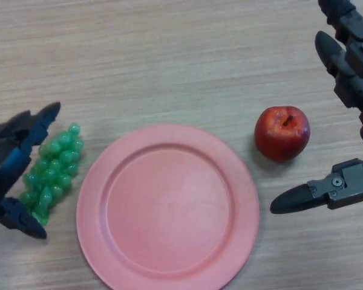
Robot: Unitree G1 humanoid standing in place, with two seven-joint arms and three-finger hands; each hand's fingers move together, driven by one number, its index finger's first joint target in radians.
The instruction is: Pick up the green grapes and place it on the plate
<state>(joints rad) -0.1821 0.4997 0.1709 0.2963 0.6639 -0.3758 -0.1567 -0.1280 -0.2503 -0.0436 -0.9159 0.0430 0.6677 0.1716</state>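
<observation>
The green grapes point(51, 174) lie on the wooden counter point(169, 60) toward its left edge, a long bunch running slantwise from its upper end near the middle of that edge down toward the near left corner. They rest flat on the wood, just beside the left rim of the pink plate point(167, 207) but not on it; a thin strip of counter shows between bunch and rim.

The left robot hand point(15, 163) comes in from the left edge and sits around the bunch. One dark finger reaches over the upper end of the grapes, and another tip lies at the lower end, by the near left corner, so the bunch sits in the span between them. The fingers look spread wide and fairly straight, bracketing the grapes and not clamped on them; whether the tips touch the fruit I cannot tell from here.

The plate takes up the middle of the near edge and has nothing on it. To its right, close to the rim yet apart from it, stands a red apple point(282, 133) with its stem up.

The right robot hand point(351, 90) hangs at the right edge, fingers extended and holding nothing. Its upper fingers point in from the far right corner, while the thumb stretches leftward lower down, below the apple and near the plate's right rim.
</observation>
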